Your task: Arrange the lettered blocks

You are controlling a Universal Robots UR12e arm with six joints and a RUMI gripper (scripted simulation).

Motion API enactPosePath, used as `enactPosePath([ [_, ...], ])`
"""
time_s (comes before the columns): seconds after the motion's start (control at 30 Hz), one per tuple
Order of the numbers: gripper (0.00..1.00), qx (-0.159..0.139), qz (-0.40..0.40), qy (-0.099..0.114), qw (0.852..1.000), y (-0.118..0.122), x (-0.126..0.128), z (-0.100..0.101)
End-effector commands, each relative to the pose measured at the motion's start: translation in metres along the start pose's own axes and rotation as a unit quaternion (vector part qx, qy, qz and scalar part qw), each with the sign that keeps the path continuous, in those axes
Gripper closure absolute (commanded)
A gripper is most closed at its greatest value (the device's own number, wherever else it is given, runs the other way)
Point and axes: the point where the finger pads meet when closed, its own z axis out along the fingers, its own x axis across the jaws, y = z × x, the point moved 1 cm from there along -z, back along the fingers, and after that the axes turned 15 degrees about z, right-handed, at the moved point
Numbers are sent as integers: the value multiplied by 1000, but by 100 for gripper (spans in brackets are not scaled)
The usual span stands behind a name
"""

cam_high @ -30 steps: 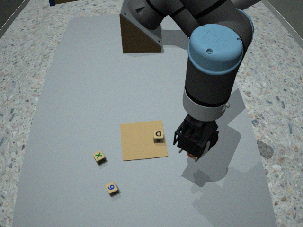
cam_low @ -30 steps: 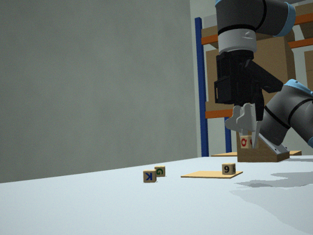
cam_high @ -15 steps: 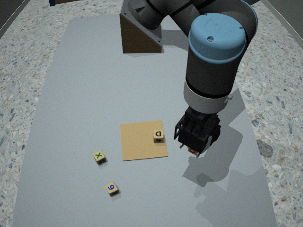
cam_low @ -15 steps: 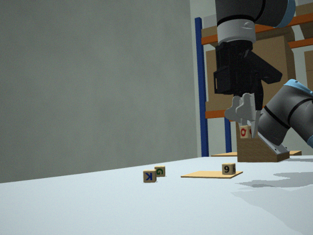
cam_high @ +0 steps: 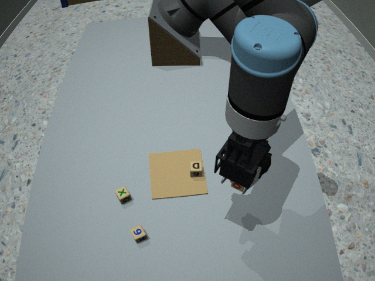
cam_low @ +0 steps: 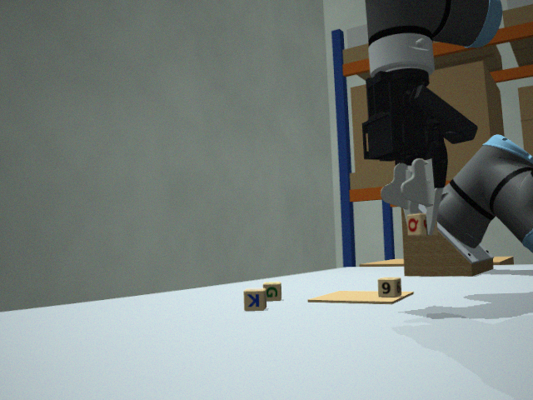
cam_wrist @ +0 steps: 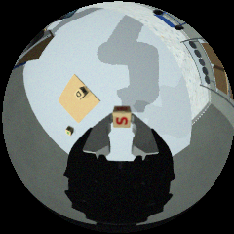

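While the jaws (cam_high: pixel 234 188) (cam_low: pixel 418 198) clamp the S-topped block (cam_high: pixel 238 185) (cam_low: pixel 415 224) (cam_wrist: pixel 122 118) aloft, D's upright stem points toward the mat's side edge.

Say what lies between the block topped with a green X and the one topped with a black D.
A strip of tabletop, then part of the tan mat; the top view shows this.

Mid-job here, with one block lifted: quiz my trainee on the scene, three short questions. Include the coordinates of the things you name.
1. True or false: the D block (cam_high: pixel 195 166) (cam_low: pixel 388 287) (cam_wrist: pixel 81 93) is off the mat (cam_high: pixel 169 181) (cam_low: pixel 344 297) (cam_wrist: pixel 73 106).
2. The end effector (cam_high: pixel 234 186) (cam_low: pixel 424 222) (cam_wrist: pixel 122 119) grips which block? A) green-marked; B) red-lettered (cam_high: pixel 237 185) (cam_low: pixel 414 224) (cam_wrist: pixel 122 119); C) blue-marked.
3. How many blocks rest directly on the table (cam_high: pixel 105 120) (cam_low: pixel 215 344) (cam_wrist: pixel 44 88), beside the mat?

Key: 1 false; 2 B; 3 two.
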Motion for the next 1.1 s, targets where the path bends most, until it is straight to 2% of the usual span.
enactPosePath([
  [0.0, 91, 0, -12, 0, 1000, 1, -2, -1],
  [0.27, 91, -1, -77, 0, 997, 4, -14, -2],
  [0.5, 91, -1, -164, 0, 986, 8, -30, -3],
  [0.57, 91, -1, -164, 0, 986, 8, -30, -3],
  [0.83, 91, -2, -281, -1, 960, 14, -51, -4],
  [1.07, 91, -2, -373, -1, 928, 18, -67, -5],
])
